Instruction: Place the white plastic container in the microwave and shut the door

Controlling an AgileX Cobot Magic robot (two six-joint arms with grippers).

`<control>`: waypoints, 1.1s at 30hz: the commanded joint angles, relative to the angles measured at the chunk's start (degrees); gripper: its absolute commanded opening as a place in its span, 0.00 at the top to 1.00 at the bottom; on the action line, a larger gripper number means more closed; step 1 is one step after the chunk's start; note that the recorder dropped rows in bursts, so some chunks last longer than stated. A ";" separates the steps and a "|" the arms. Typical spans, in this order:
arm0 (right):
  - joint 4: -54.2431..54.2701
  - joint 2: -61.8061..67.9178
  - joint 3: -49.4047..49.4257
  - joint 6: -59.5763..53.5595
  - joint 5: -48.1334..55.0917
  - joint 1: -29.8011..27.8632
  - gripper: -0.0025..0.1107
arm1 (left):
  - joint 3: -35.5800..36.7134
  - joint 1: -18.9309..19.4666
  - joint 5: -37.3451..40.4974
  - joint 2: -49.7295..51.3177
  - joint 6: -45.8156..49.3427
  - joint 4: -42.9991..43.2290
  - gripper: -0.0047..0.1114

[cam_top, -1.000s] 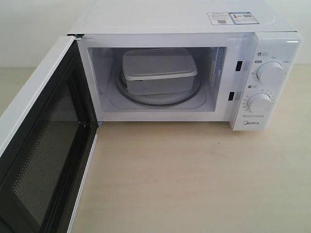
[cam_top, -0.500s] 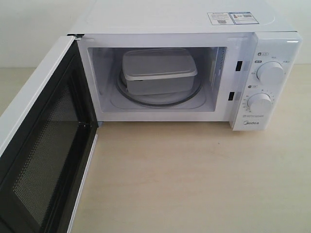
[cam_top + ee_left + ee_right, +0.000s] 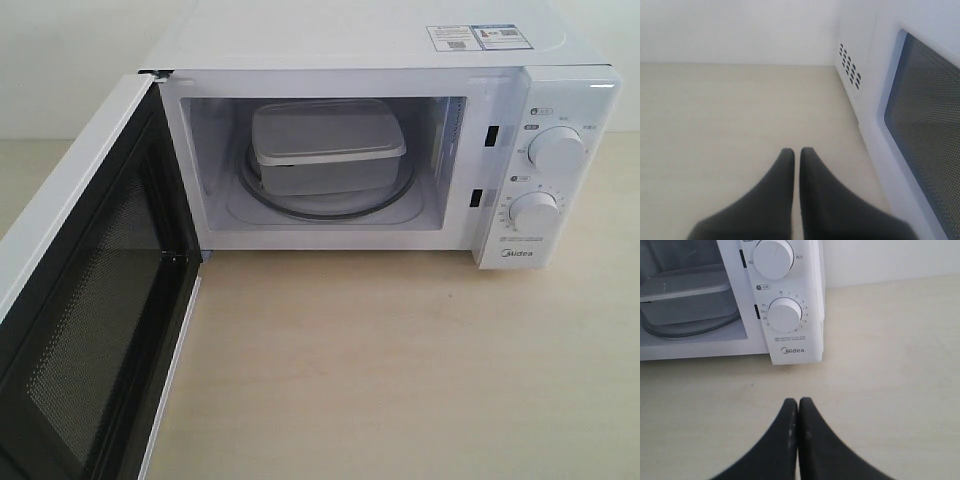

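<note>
**Findings.** The white plastic container was found inside the microwave, resting on the glass turntable in the upper centre of the exterior view, set back from the opening's front edge. The door was found swung wide open across the lower left of that view, its mesh inner face exposed. Placement was judged complete; closing was judged outstanding.

**Risks.** A push delivered by narrow tips on the door's smooth outer face could be lost to slipping. A push stopped short of the latch would leave the door ajar. A hard push could shift the microwave across the table.

**Arm pose.** The left gripper was seen over the table, just beside the door's outer face, its fingers pressed together with nothing held. The right gripper was seen over the table in front of the control panel, well back from the lower knob, its fingers likewise pressed together and empty. Neither arm was visible in the exterior view.
</note>
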 commanded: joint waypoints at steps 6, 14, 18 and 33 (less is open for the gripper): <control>-0.19 -0.32 -0.04 0.07 -0.01 -0.14 0.98 | 0.17 0.11 0.03 -0.18 -0.44 0.01 0.92; -0.19 -0.32 -0.04 0.06 -0.01 -0.14 0.98 | 0.17 0.11 0.03 -0.18 -0.44 0.01 0.92; -0.19 -0.32 -0.04 0.06 -0.01 -0.14 0.98 | 0.17 0.11 0.03 -0.18 0.23 0.70 0.92; -0.19 -0.32 -0.04 0.06 -0.01 -0.14 0.98 | -25.24 0.11 2.91 -0.18 -4.77 -1.81 0.92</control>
